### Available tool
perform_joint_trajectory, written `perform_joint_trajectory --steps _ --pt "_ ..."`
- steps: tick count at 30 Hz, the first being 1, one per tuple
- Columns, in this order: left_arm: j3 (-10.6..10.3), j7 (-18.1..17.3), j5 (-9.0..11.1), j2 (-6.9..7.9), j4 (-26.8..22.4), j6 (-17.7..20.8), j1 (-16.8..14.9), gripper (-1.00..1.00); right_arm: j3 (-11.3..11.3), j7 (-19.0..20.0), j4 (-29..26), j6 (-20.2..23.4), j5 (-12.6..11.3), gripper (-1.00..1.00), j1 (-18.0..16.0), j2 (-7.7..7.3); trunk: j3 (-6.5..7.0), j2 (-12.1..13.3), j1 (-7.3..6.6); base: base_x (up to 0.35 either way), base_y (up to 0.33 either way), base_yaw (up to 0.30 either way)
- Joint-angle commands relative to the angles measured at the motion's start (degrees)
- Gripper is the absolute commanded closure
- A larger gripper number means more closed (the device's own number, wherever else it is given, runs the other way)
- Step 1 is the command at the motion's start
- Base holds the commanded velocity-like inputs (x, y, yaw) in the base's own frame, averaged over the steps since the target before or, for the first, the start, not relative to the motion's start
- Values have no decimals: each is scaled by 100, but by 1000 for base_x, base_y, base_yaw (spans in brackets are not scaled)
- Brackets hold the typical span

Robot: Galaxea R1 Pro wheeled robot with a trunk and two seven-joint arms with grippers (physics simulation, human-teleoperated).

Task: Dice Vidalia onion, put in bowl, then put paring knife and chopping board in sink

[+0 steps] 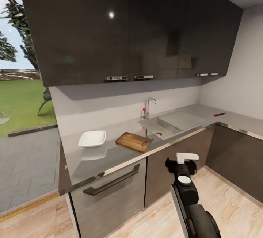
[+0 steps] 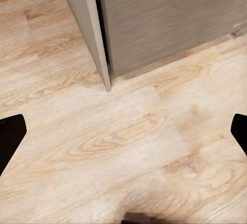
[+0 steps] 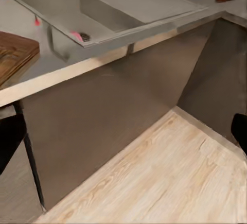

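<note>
While the right gripper (image 1: pixel 187 156) hangs released below the desk (image 1: pixel 109 157), the paring knife (image 1: pixel 219 114) lies well beyond the sink (image 1: pixel 162 126). Judged light, stiff and slippery; grasp its red handle.

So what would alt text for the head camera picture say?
A glossy grey countertop holds a shallow white squarish bowl, a brown wooden chopping board and a grey steel sink, with a red-handled knife farther right.
</note>
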Motion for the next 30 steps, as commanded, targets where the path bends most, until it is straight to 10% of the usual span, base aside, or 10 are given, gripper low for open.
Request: perform_joint_trajectory --steps 1,19,22,27,30 --pt "-1 -3 25 0 -8 -7 1 -100 40 -21 -2 72 123 -100 -84 0 9 33 -21 0 0 0" --pt "-1 -12 25 0 -8 -7 1 -100 365 -47 1006 950 490 -100 -2097 0 332 755 -416 0 0 0" --pt "-1 -13 25 0 -8 -7 1 -100 358 -38 1307 935 259 -100 -2382 0 386 876 -482 0 0 0" --pt "-1 -13 25 0 -8 -6 1 -100 333 -53 1385 908 -972 -100 -2542 0 475 1076 -592 0 0 0" --pt "-1 -13 25 0 -8 -7 1 -100 316 -55 1440 817 -1110 -100 -2552 0 493 1116 -614 0 0 0"
